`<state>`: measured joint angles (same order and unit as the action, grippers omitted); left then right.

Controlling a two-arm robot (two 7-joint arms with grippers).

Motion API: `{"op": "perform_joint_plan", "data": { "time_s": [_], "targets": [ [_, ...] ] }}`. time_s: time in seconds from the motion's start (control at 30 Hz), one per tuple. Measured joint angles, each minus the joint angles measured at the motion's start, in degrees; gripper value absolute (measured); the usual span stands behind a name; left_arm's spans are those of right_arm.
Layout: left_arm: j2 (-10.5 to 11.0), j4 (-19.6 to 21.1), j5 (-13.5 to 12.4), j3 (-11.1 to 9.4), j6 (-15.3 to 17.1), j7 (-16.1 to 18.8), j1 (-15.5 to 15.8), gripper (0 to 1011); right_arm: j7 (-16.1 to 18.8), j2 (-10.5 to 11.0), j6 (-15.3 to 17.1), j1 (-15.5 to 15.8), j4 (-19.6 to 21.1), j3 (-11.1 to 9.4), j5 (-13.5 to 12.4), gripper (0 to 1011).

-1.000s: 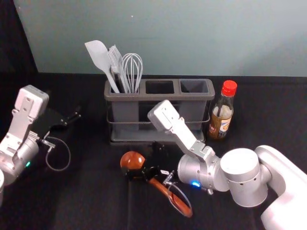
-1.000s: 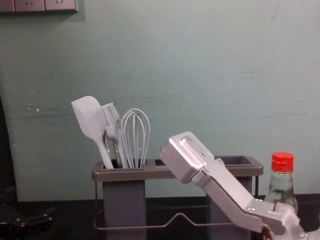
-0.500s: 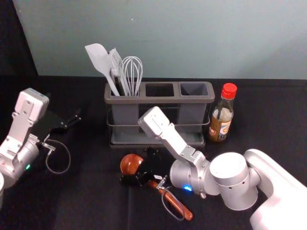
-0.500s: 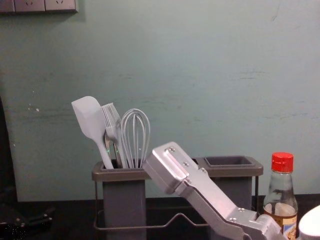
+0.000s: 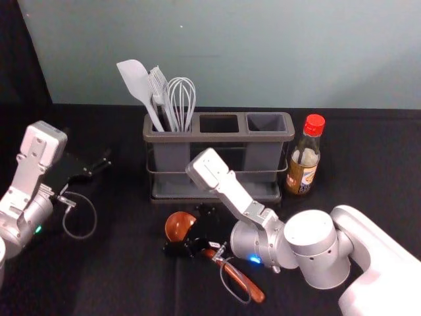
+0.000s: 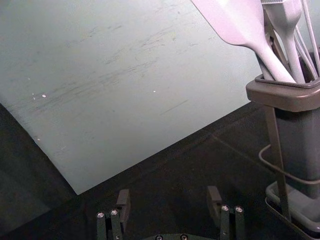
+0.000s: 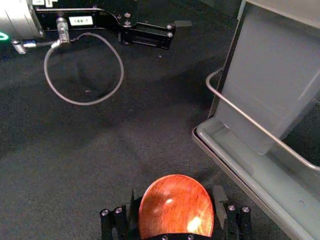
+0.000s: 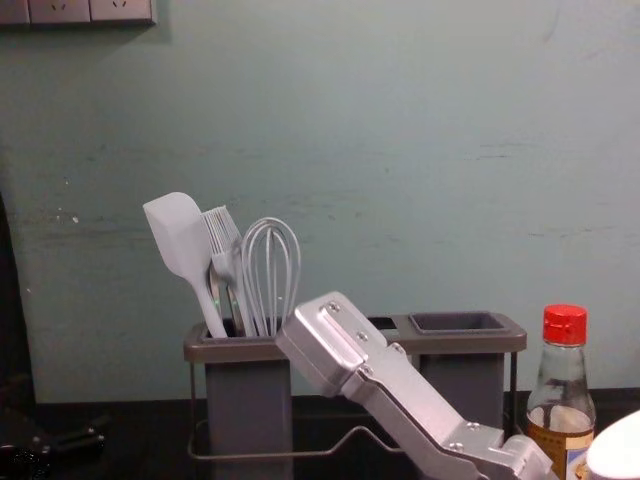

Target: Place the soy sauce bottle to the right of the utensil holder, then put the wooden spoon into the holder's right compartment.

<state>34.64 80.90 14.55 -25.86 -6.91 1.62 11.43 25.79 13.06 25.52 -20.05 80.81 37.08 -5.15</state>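
Note:
The wooden spoon (image 5: 179, 226) lies on the black cloth before the utensil holder (image 5: 217, 191). My right gripper (image 5: 191, 230) is low over its bowl end. In the right wrist view the spoon's bowl (image 7: 176, 212) sits between the parted fingers of my right gripper (image 7: 176, 204); the gripper covers part of the spoon. The soy sauce bottle (image 5: 304, 158), red-capped, stands upright just right of the holder, also seen in the chest view as a bottle (image 8: 562, 400). My left gripper (image 5: 89, 147) is parked at the left; the left wrist view shows this gripper (image 6: 169, 202) open and empty.
A white spatula (image 5: 137, 82), a brush (image 5: 160, 89) and a whisk (image 5: 181, 99) stand in the holder's left compartment. Its middle compartment (image 5: 219, 123) and right compartment (image 5: 266, 122) are empty. A wall (image 5: 250, 52) rises behind.
My right arm has shifted left and a little toward the robot, dropping lower in the chest view. Bottle, holder and left arm keep their places.

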Motion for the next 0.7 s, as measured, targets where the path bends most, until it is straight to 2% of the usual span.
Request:
{"op": "perform_joint_plan", "data": {
  "time_s": [0.27,0.5,0.7],
  "targets": [
    [0.00,0.00,0.00,0.00,0.00,0.00,0.00,1005,0.45,0.18,0.03,0.33,0.02,-0.49,0.64,994],
    [0.00,0.00,0.00,0.00,0.00,0.00,0.00,1005,0.86,0.32,0.02,0.57,0.41,-1.16,0.71,849],
    [0.00,0.00,0.00,0.00,0.00,0.00,0.00,1005,0.99,0.44,0.04,0.89,1.07,-1.46,0.68,841]
  ]
}}
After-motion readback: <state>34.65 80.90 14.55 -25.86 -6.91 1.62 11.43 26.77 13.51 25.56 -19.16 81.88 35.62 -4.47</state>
